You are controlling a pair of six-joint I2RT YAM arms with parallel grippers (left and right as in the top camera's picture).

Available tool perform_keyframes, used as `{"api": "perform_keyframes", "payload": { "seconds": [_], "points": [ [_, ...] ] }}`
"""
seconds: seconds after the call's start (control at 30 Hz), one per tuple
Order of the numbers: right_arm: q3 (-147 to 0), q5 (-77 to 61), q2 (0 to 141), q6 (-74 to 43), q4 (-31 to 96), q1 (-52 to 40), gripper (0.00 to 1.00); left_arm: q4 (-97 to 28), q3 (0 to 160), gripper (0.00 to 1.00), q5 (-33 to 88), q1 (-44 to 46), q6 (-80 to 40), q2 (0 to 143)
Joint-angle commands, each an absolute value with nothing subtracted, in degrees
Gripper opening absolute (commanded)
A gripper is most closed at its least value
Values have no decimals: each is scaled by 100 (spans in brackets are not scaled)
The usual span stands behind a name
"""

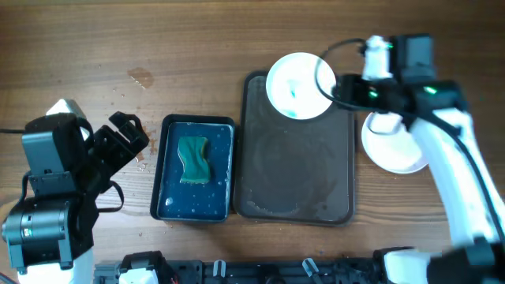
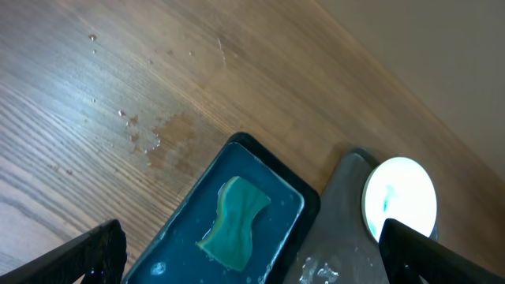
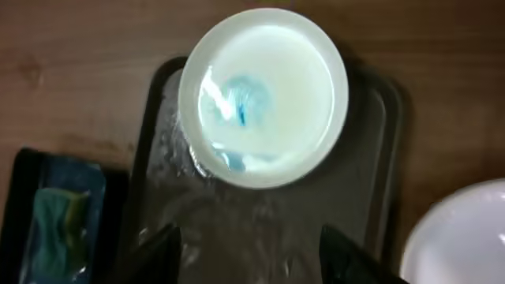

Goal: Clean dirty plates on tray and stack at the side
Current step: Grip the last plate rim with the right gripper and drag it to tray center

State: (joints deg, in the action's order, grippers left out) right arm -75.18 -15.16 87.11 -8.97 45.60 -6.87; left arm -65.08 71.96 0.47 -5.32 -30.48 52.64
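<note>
A white plate with a teal-blue smear lies at the far end of the dark brown tray. It also shows in the right wrist view and the left wrist view. My right gripper hovers at that plate's right rim, open and empty; in its wrist view the fingers straddle bare wet tray. Another white plate sits on the table right of the tray, partly hidden by my right arm. My left gripper is open and empty, left of the blue tray.
A smaller dark blue tray with a green sponge stands left of the brown tray; the sponge shows in the left wrist view. Water drops and a stain mark the wooden table at the far left.
</note>
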Motion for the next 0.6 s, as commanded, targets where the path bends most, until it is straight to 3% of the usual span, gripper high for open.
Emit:
{"api": "perform_keyframes", "payload": {
  "seconds": [0.0, 0.17, 0.23, 0.27, 0.33, 0.47, 0.57],
  "points": [
    [-7537, -1310, 9745, -749, 3763, -624, 52, -6501, 7269, 100, -5, -558, -3024, 5256],
    [-7537, -1168, 11096, -753, 2333, -587, 46, -6504, 7269, 100, -5, -558, -3024, 5256],
    [-7537, -760, 11585, -908, 1955, -587, 39, -6504, 7269, 100, -5, -558, -3024, 5256],
    [-7537, -639, 11675, -1000, 1927, -587, 33, -6501, 7269, 100, -5, -558, -3024, 5256],
    [-7537, -604, 11725, -1072, 1955, -587, 4, -6501, 7271, 100, -5, -558, -3024, 5256],
    [-7537, -648, 11312, -1090, 2294, -587, 4, -6504, 7269, 100, -5, -558, -3024, 5256],
    [-7537, -779, 10881, -843, 2543, -587, 28, -6501, 7271, 100, -5, -558, -3024, 5256]
  ]
}}
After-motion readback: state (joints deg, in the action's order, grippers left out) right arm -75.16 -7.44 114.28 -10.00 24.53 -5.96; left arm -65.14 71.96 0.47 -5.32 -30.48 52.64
